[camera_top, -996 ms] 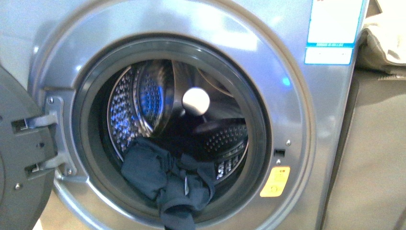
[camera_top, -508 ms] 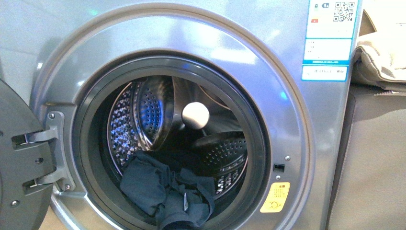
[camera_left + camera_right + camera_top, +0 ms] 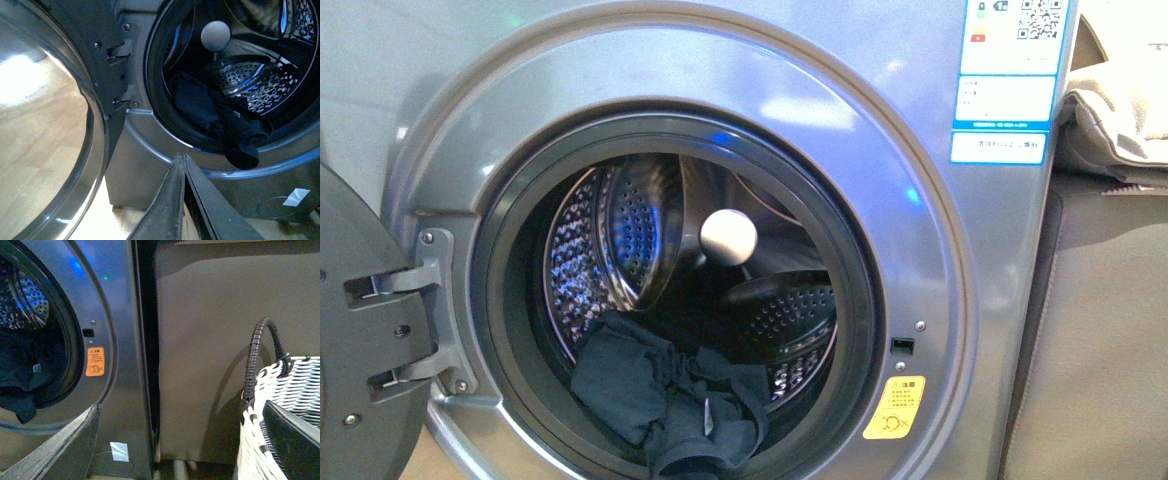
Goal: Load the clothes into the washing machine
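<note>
Drooping limp at 6 o'clock of the washing machine (image 3: 960, 300) mouth, the soft clothes (image 3: 665, 395) look light; pinch the hanging fold. Left gripper (image 3: 183, 162) pressed together, right gripper (image 3: 180, 425) spread.

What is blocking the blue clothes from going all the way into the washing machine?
Nothing visible. The clothes lie in the open mouth of the washing machine, one end drooping over the gasket; the drum behind is open.

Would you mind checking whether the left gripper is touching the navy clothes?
Apart: the left wrist view shows the shut left gripper below the clothes, with grey machine front between them.
</note>
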Tool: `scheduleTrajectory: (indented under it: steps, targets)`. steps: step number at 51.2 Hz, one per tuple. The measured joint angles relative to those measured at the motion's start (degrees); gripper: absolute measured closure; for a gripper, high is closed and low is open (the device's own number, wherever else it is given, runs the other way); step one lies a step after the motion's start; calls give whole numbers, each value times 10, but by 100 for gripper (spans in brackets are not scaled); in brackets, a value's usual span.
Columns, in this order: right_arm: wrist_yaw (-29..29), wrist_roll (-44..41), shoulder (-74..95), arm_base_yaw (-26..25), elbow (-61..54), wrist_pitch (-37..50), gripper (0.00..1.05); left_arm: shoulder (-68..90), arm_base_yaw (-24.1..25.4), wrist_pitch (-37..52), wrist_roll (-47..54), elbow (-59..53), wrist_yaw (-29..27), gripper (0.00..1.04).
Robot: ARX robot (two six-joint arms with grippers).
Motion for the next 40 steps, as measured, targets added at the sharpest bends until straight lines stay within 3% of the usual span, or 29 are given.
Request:
scheduleTrajectory:
  steps: [13, 28, 35, 40]
  targets:
    - [0, 0, 0, 0, 0, 0, 8, -26, 0, 2, -1, -24, 0, 100]
    - [0, 0, 0, 0, 0, 0, 8, -26, 0, 2, 0, -24, 0, 43]
    - [0, 0, 0, 0, 0, 0, 8, -26, 0, 2, 0, -24, 0, 7]
    - [0, 0, 0, 0, 0, 0, 8, -26, 0, 2, 0, -24, 0, 6]
